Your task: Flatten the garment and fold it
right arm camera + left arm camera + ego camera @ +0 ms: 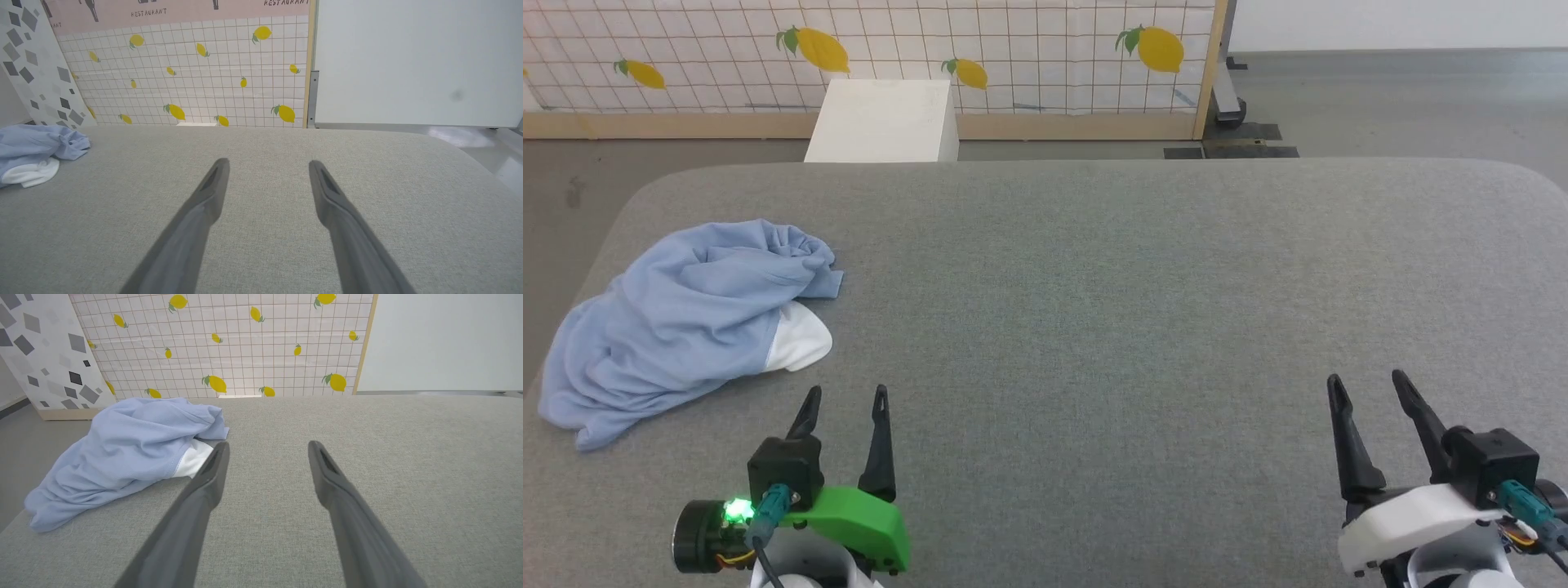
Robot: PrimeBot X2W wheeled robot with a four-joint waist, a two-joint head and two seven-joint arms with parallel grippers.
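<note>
nothing done yet: the garment (pixel 678 327) lies crumpled at the frame's left on the table (pixel 1094 327) (white patch showing), my left gripper (pixel 846 392) and right gripper (pixel 1365 378) spread wide and empty, flattening and folding all ahead.

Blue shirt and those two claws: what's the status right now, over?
Left gripper open, empty. Right gripper open, empty. Garment crumpled at table's left edge, untouched. Nothing seen between it and left gripper.
</note>
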